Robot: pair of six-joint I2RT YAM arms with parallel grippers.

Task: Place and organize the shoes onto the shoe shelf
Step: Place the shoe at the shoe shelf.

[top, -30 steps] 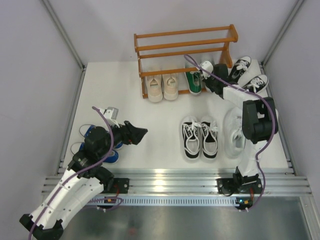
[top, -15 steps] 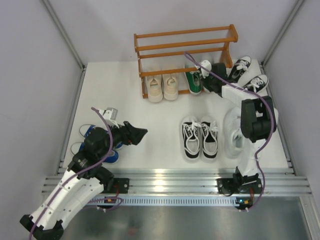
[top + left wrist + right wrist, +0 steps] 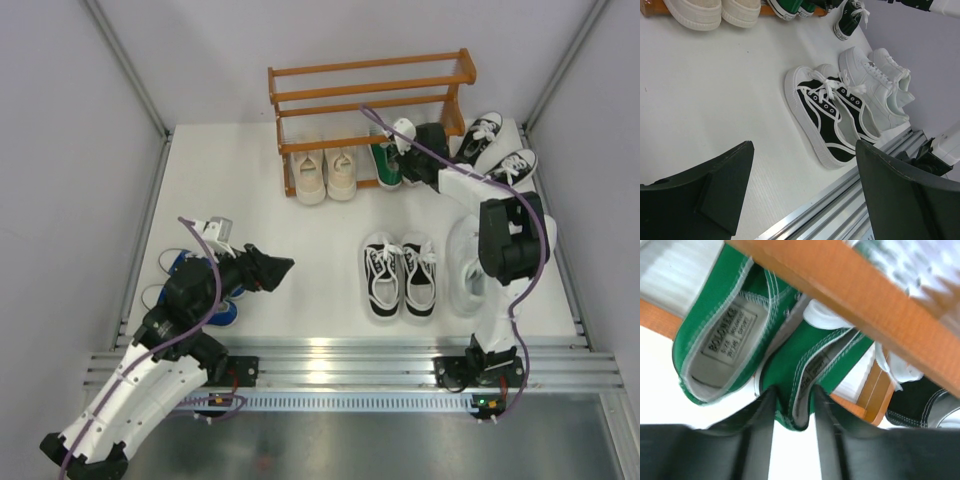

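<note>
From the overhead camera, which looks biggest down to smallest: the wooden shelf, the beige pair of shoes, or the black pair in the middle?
1. shoe shelf
2. black pair
3. beige pair
The two pairs may really be the same size, since the black pair lies nearer the camera.

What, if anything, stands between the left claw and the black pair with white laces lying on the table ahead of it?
Nothing visible does. The left claw is open and faces the black pair across a bare strip of table. The all-white pair lies beyond the black pair, not in the path.
</note>
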